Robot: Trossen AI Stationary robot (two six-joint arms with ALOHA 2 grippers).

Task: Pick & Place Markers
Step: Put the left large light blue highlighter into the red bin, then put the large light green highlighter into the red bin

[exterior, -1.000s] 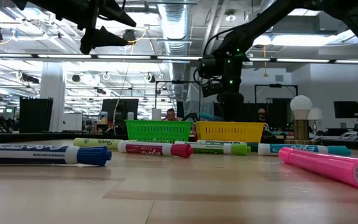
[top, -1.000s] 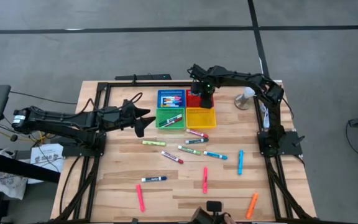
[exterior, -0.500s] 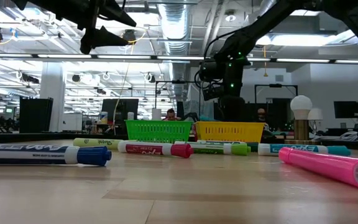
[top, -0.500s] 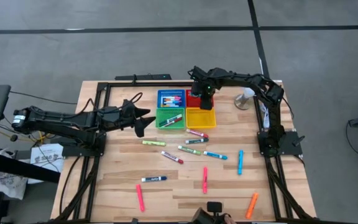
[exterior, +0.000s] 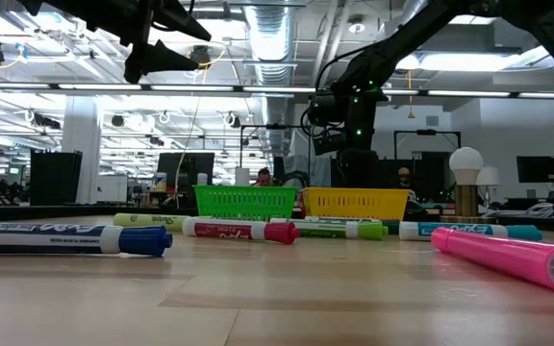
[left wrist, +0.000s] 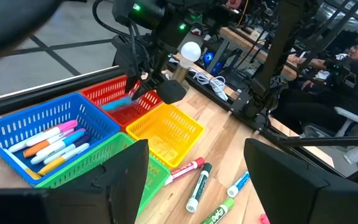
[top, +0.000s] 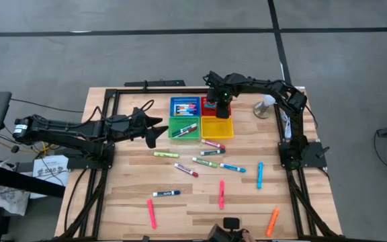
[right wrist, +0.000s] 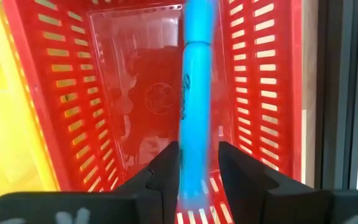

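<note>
My right gripper hangs directly over the red basket, fingers parted slightly, with a blue marker between them; whether they grip it I cannot tell. My left gripper waits partly open and empty beside the green basket. Other markers lie scattered on the table.
</note>
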